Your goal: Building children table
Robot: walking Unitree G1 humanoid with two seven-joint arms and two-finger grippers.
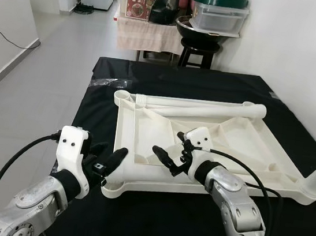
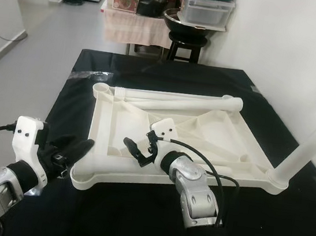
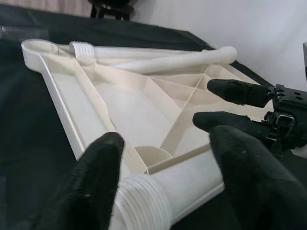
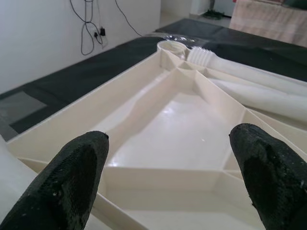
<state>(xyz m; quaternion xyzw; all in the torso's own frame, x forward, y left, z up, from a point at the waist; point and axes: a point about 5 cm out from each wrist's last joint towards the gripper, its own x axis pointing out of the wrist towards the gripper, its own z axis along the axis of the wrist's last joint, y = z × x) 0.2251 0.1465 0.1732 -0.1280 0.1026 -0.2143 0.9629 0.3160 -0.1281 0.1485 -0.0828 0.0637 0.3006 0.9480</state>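
Observation:
A white plastic tabletop (image 1: 144,131) lies upside down on a black cloth, its ribs facing up. Loose white legs (image 1: 206,107) rest across its far edge. One leg (image 2: 312,144) stands upright in the near right corner socket. At the near left corner, my left gripper (image 1: 111,161) is open, its fingers on either side of a threaded white leg end (image 3: 141,203) that lies along the near edge. My right gripper (image 1: 167,160) hovers open just above the ribbed inside near the near edge, holding nothing; it also appears open over the tabletop (image 4: 168,115) in the right wrist view.
The black cloth (image 1: 190,227) spreads well past the tabletop on all sides. Behind it a black stool (image 1: 198,53) carries a wok and a green-lidded container (image 1: 219,9), beside a cloth-covered stand (image 1: 146,32). A white wall runs along the right; grey floor lies to the left.

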